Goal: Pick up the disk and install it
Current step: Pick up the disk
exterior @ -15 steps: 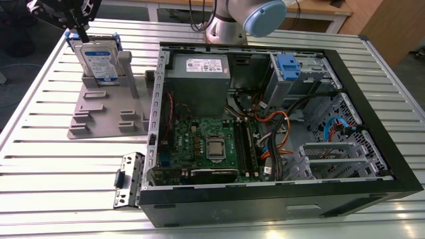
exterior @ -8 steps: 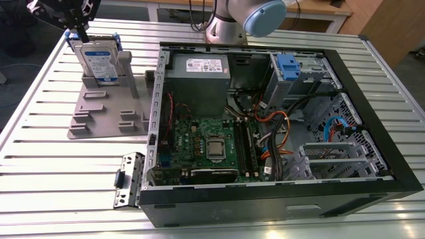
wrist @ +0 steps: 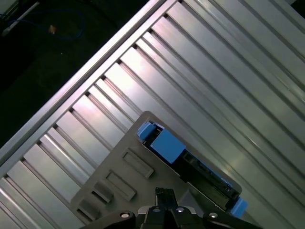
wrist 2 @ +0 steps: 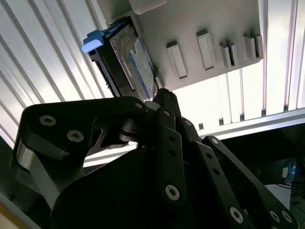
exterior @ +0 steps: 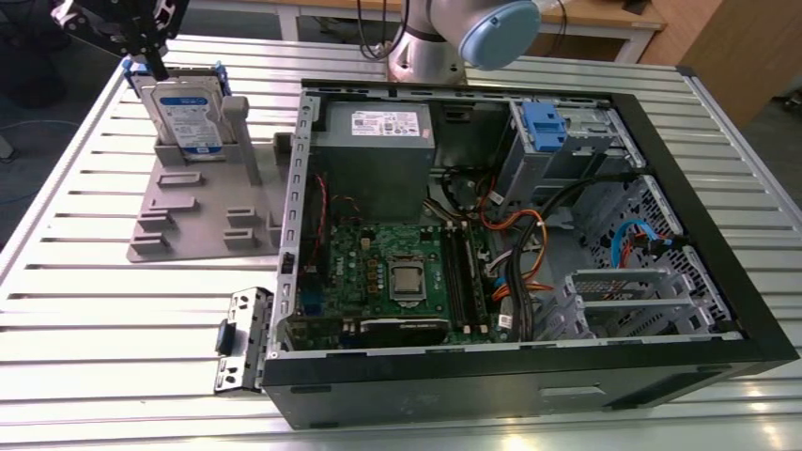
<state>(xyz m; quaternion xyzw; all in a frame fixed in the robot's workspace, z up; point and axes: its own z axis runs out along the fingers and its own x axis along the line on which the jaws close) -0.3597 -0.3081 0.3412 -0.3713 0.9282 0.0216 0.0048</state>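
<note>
While hung at 11 o'clock in exterior view: gripper down at top edge of disk, near its 9 o'clock corner. Touching or just clear, cannot tell. Grip state: shut on nothing. Second wrist view: gripper just beside disk label face. First wrist view: disk edge-on, blue carrier at both ends. Disk upright in slot of grey fixture, not lifted, on slatted aluminium table. Open PC case just beside fixture at its 3 o'clock. Inside case: grey power supply at 11 o'clock, motherboard at 7 o'clock, blue latch at 1 o'clock.
</note>
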